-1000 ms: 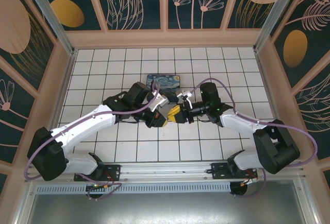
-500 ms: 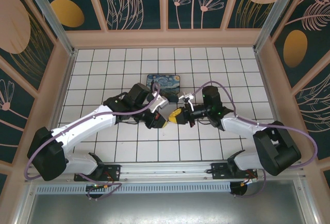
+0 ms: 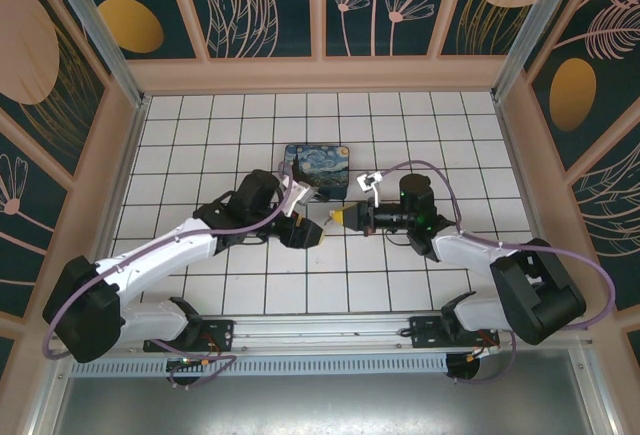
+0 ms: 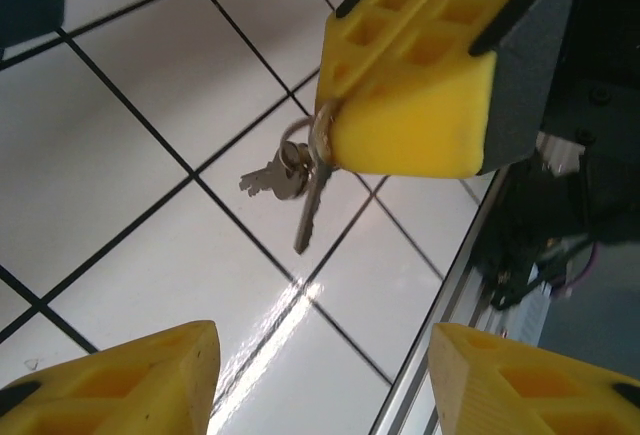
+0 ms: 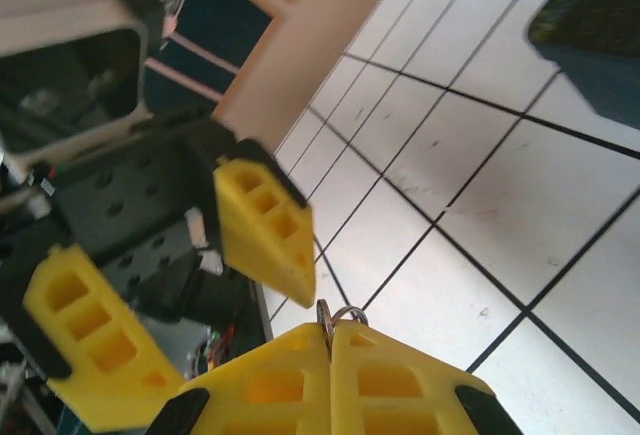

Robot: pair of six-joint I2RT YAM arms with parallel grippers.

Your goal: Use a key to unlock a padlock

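White tile floor [image 3: 200, 135] w/ black grout, glossy. Walls [image 3: 260, 5] dark teal, orange blobs & leaf sketches; pale wood frame [image 3: 320, 75].

Swirl-painted blue box [image 3: 316, 166] on white tiled floor [image 3: 190, 135]

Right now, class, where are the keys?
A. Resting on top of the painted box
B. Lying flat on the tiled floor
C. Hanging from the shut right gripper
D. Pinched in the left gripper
C: in the left wrist view the keys dangle on their ring from the tips of the shut right gripper, while the left gripper stands open below them.
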